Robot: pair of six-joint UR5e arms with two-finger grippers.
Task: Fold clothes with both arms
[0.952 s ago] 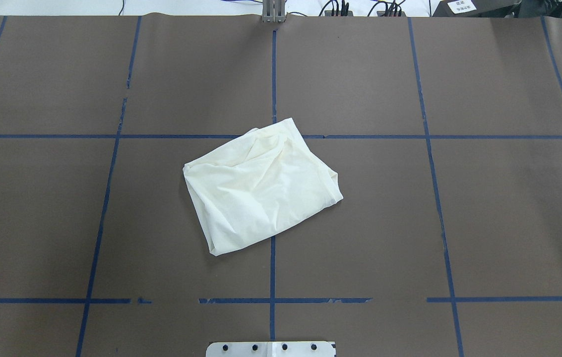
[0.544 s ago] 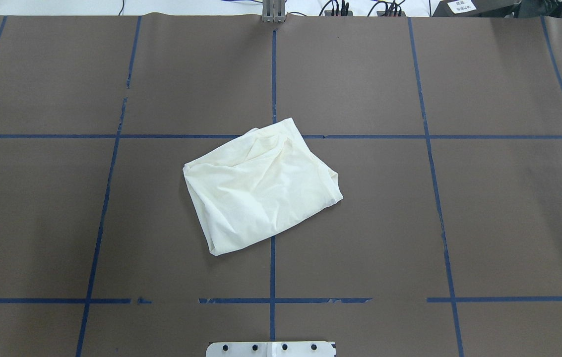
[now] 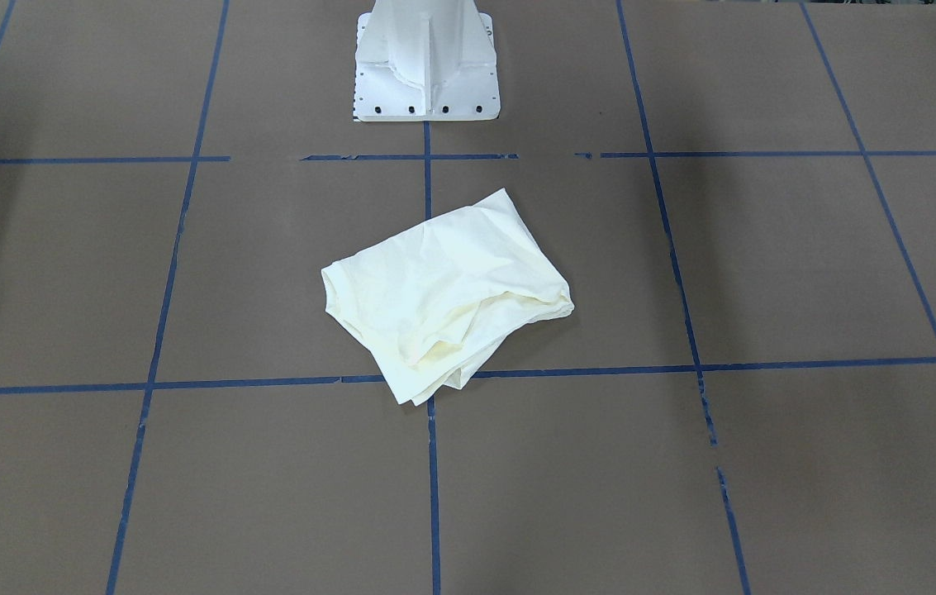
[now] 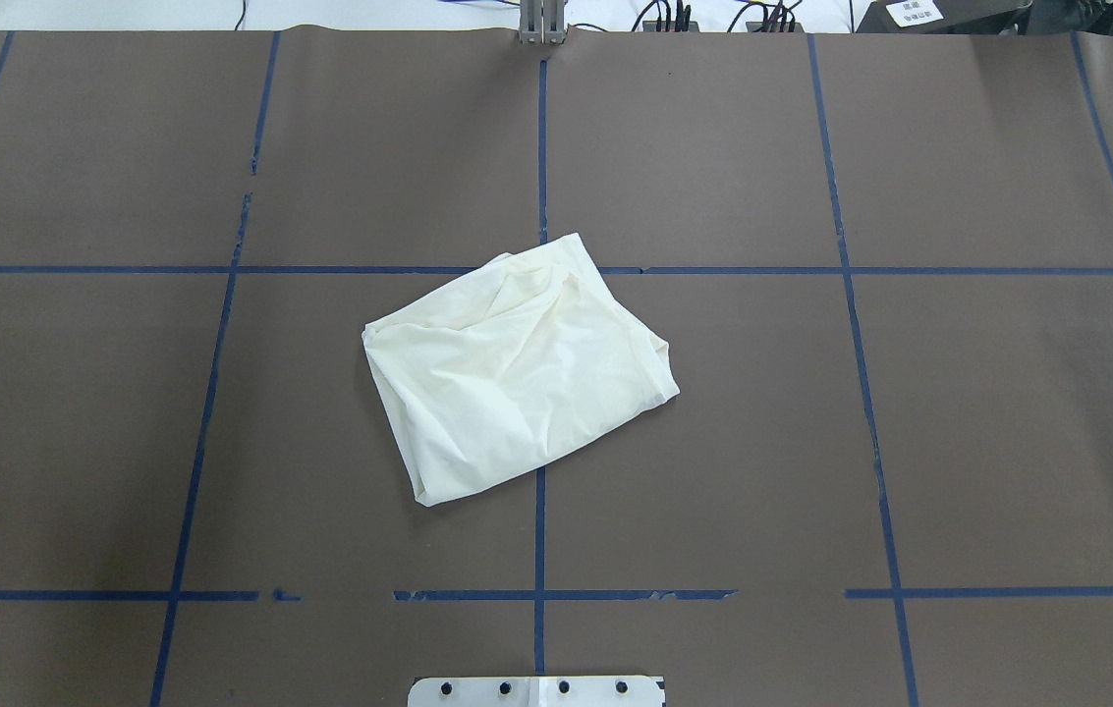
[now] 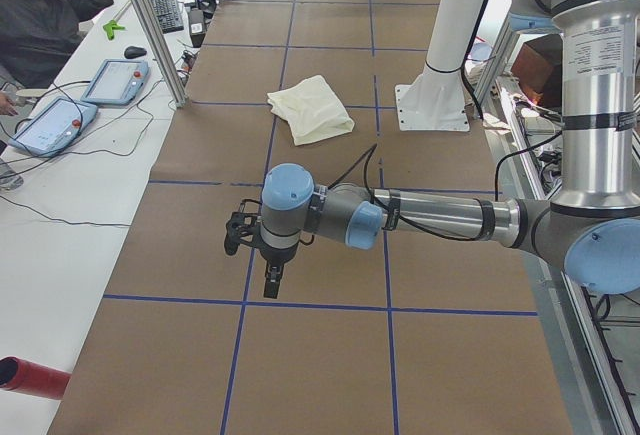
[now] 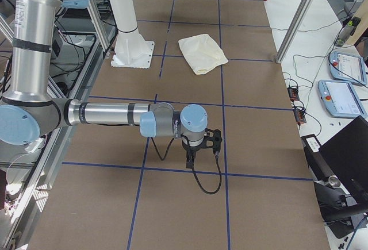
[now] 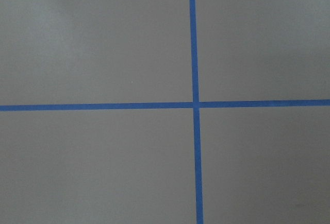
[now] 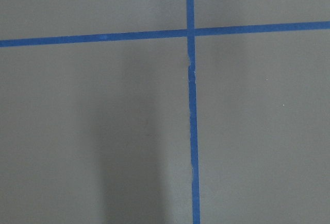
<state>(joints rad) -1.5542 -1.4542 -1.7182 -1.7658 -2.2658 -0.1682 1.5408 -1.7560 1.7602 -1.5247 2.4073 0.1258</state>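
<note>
We see the shirt (image 4: pixel 517 373) lying near the middle of the table (image 4: pixel 910 442), folded into a rough, rumpled rectangle with only plain cream cloth showing. It sits askew to the blue tape lines (image 4: pixel 539 550) and covers the crossing of the centre line and the cross line beyond it. One corner points toward the table's far edge and another toward the white pedestal (image 3: pixel 426 74) at the near edge. Nothing touches it.

Toward the table's left end, the left arm (image 5: pixel 440 217) reaches out low over the brown surface. The left pincer (image 5: pixel 271 285) points down beside a tape line, well apart from the shirt. We cannot tell whether its fingers are spread or pressed together.

Toward the table's right end, the right arm (image 6: pixel 109 114) is stretched out in the same way. The right pincer (image 6: pixel 190 161) points down near a tape crossing, also far from the shirt, and we cannot tell its state either. Both wrist cameras show only brown surface and crossed tape.

Past the far edge, in the left side view, a person (image 5: pixel 45 15) sits at a white bench.
</note>
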